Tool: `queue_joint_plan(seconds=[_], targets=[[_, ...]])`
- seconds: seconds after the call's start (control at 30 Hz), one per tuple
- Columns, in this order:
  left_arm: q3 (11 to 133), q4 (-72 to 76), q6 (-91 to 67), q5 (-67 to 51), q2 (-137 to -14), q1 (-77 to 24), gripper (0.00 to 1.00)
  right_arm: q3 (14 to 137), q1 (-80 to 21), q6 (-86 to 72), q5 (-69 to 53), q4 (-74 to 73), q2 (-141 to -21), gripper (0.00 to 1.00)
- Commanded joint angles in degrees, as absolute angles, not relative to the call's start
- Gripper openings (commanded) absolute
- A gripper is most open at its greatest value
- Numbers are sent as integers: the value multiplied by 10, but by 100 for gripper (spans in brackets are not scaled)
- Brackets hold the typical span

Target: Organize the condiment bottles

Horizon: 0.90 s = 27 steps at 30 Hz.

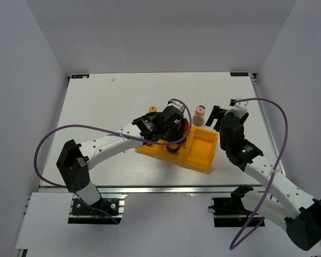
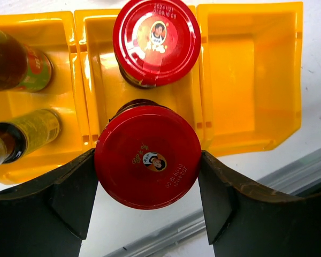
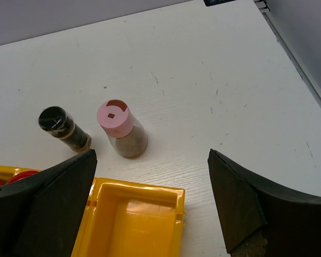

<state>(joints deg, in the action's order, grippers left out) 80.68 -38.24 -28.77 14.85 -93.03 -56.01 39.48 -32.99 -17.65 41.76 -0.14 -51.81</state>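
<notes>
In the left wrist view my left gripper (image 2: pixel 147 160) is shut on a red-lidded jar (image 2: pixel 147 163), its lid touching both fingers over the near end of the yellow tray's (image 2: pixel 246 80) middle compartment. A second red-lidded jar (image 2: pixel 157 40) stands at that compartment's far end. Two sauce bottles (image 2: pixel 21 67) (image 2: pixel 27 134) stand in the left compartment. The right gripper (image 3: pixel 151 160) hangs open over the tray's right compartment (image 3: pixel 134 219). Beyond it, a pink-lidded shaker (image 3: pixel 120 126) and a dark spice jar (image 3: pixel 61 127) stand on the table.
From above, the tray (image 1: pixel 200 155) sits mid-table with the left gripper (image 1: pixel 174 136) over it and the right gripper (image 1: pixel 216 116) at its far right corner, next to the shaker (image 1: pixel 199 114). A purple cable (image 1: pixel 69 131) loops over the left arm. White walls enclose the table.
</notes>
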Motion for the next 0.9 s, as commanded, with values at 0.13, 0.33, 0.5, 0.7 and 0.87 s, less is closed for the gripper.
queue_joint_plan(seconds=[0.13,0.33,0.5,0.7,0.87], targets=[[856,-325,-285,185,-945,-562,23,395,-321,-185,418,8,-523,89],[860,-322,-285,170,-963,-562,27,394,-313,-182,408,13,-535,89],[854,-315,-285,148,-973,-562,41,405,-296,-183,368,4,-566,89],[853,-320,-286,139,-980,-562,59,433,-283,-178,328,1,-612,89],[838,-315,-287,139,-953,-562,93,463,-275,-160,293,1,-652,89]])
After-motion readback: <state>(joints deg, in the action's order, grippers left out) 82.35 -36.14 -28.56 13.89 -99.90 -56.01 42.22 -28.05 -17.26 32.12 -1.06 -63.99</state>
